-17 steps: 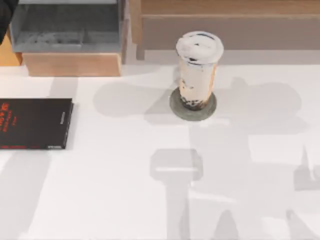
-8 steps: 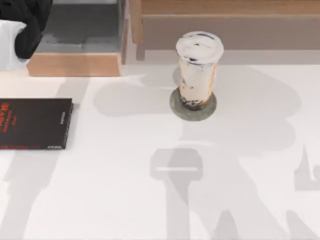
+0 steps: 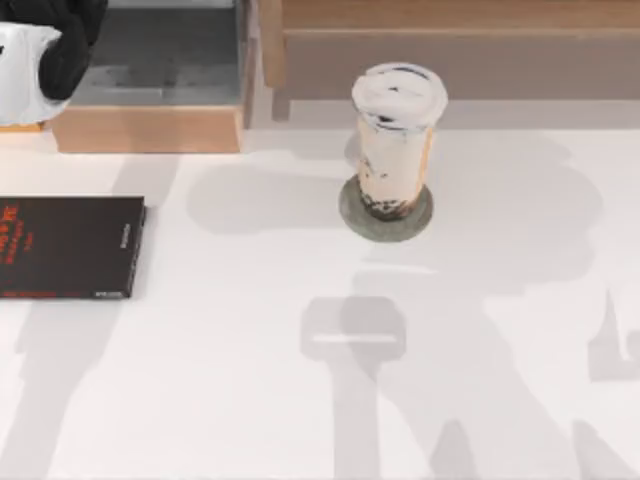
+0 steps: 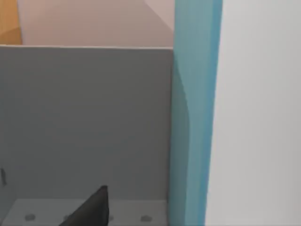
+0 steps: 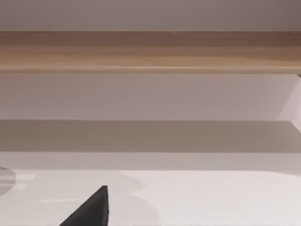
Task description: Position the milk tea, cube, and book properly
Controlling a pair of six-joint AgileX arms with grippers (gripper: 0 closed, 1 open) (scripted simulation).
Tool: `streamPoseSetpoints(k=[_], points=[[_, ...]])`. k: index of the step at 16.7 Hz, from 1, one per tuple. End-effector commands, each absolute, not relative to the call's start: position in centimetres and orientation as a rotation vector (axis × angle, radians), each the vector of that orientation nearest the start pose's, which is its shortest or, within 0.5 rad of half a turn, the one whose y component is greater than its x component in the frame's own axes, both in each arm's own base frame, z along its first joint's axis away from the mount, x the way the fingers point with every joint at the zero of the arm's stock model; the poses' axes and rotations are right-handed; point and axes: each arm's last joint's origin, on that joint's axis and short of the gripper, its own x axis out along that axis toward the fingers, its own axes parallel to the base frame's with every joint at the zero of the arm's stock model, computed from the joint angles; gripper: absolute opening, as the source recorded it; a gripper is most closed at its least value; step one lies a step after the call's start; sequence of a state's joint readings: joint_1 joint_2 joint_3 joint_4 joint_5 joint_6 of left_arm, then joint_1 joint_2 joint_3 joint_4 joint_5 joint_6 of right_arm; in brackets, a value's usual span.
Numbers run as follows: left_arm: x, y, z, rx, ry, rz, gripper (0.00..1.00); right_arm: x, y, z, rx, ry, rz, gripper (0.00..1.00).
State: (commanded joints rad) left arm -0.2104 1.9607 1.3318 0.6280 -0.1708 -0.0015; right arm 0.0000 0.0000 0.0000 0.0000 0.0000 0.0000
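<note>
White table [image 3: 250, 400] — book [image 4: 193, 117] edge-cropped

Left arm [image 3: 40, 50], seemingly black and white.

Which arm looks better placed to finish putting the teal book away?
Left, probably. The left arm is at the table's far left over the grey compartment, and its wrist view shows the teal book upright against the compartment's wall. The milk tea already stands on its coaster.
</note>
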Motion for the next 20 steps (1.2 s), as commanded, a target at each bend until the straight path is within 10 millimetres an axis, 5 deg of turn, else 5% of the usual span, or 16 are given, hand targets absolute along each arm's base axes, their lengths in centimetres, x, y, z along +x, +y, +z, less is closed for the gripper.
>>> streamPoseSetpoints(k=[7, 20], points=[[46.33, -8.62, 24.76, -0.016, 0.004, -0.017, 1.0, 10.57, -0.12, 16.0, 0.0, 0.0, 0.0, 1.0], [46.33, -8.62, 24.76, -0.016, 0.004, -0.017, 0.02, 10.57, -0.12, 16.0, 0.0, 0.0, 0.0, 1.0]])
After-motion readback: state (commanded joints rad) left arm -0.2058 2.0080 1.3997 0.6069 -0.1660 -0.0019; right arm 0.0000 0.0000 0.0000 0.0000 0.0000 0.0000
